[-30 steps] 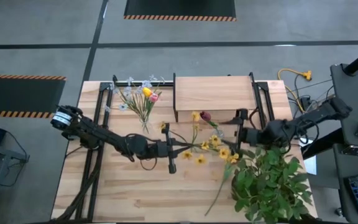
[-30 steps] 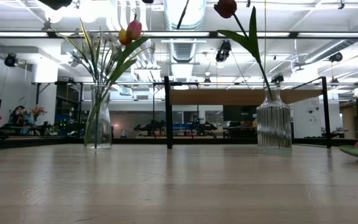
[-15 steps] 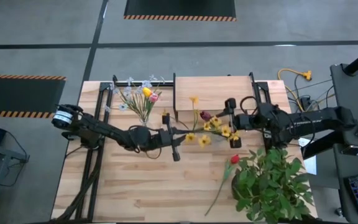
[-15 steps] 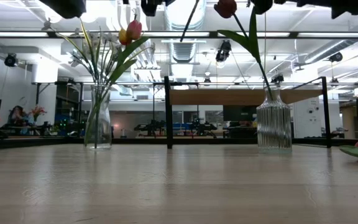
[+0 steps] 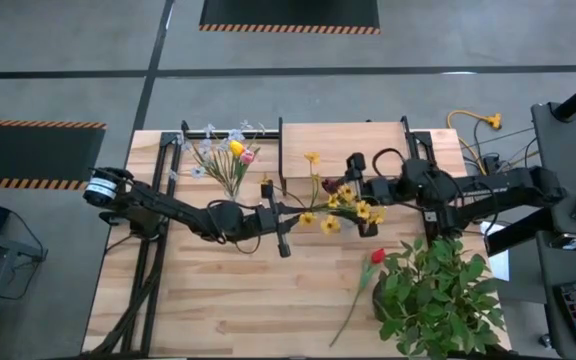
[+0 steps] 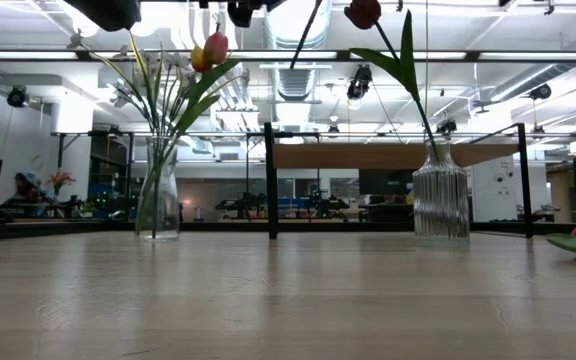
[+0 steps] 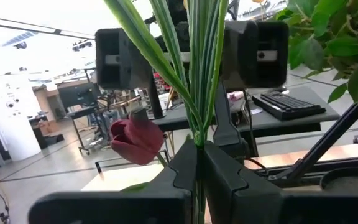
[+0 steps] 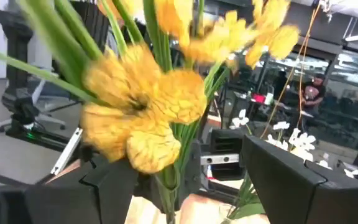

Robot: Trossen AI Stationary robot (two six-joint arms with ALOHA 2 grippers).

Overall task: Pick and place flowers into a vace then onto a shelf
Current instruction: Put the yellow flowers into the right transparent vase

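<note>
High view shows the wooden tabletop (image 5: 218, 300) on gray floor (image 5: 68, 60): left hand (image 5: 280, 220) pinches yellow flowers (image 5: 343, 208), right hand (image 5: 361, 195) part open just right of centre.

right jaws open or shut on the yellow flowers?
Open. In the right wrist view the right gripper has its jaws spread either side of the yellow flowers, not pressing the stems; the left gripper holds them.

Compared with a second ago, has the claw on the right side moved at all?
Yes. In the high view the right gripper has travelled leftward along the front edge of the shelf, away from the leafy plant, up to the yellow flowers.
</note>
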